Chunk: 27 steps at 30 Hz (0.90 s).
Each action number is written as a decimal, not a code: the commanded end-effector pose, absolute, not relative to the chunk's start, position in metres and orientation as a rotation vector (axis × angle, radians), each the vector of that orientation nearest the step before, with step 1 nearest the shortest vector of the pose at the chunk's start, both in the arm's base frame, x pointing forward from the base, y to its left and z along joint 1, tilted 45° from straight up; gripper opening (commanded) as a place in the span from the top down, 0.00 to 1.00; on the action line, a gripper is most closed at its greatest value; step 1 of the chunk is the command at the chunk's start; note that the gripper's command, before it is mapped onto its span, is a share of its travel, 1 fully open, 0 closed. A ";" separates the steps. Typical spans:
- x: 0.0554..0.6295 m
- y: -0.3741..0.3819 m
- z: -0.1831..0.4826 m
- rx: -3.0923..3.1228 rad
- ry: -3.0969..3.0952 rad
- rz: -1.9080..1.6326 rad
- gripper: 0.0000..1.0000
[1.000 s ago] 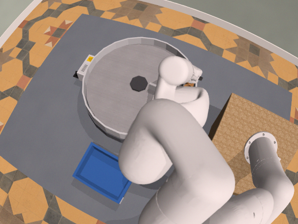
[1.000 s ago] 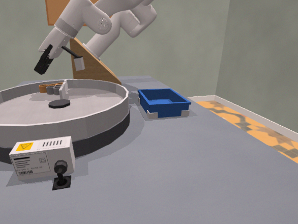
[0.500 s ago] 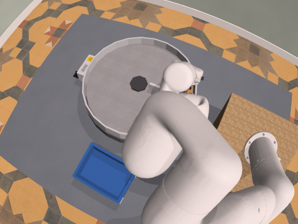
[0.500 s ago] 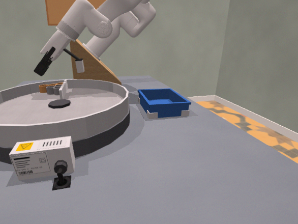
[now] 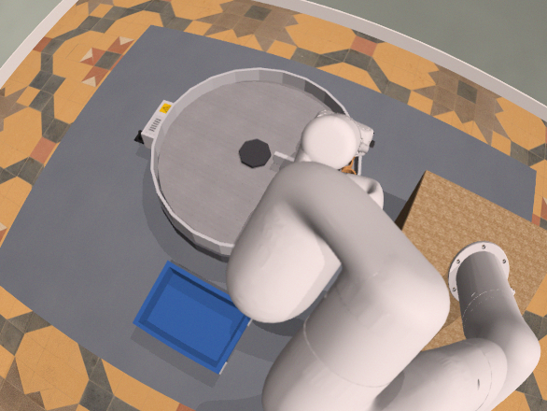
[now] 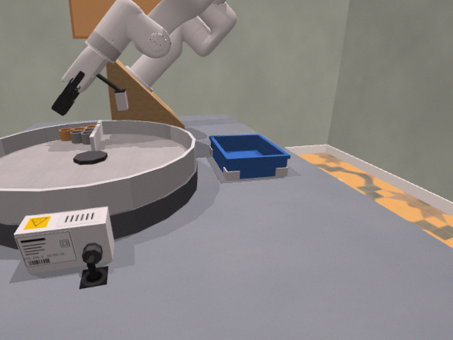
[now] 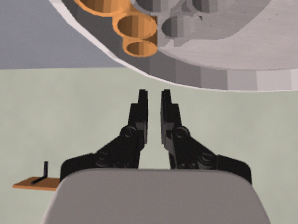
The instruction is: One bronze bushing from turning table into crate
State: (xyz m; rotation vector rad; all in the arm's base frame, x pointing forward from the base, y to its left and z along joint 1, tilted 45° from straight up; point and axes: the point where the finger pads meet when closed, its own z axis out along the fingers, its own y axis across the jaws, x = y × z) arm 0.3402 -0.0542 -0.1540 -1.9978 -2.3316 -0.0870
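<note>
The round grey turning table (image 6: 93,162) holds a cluster of bushings at its far rim beside a white divider bar (image 6: 96,136). The cluster has bronze bushings (image 6: 65,134) and grey bushings (image 6: 81,136). In the wrist view the bronze bushings (image 7: 137,37) sit at the rim next to the grey bushings (image 7: 177,24). My gripper (image 6: 59,109) hangs tilted in the air above and outside that rim. Its fingers stand nearly together with nothing between them. The blue crate (image 6: 249,154) is empty and stands beside the table. In the overhead view the arm hides the gripper, and the crate (image 5: 193,318) shows below.
A black hub (image 6: 90,157) sits at the table's centre. A white control box (image 6: 63,239) with a knob stands at the table's near side. The arm is mounted on a slanted wooden block (image 5: 467,224). A grey mat lies under everything on the tiled floor.
</note>
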 end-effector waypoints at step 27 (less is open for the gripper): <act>0.337 -0.043 -0.173 -2.004 -2.333 -0.089 0.86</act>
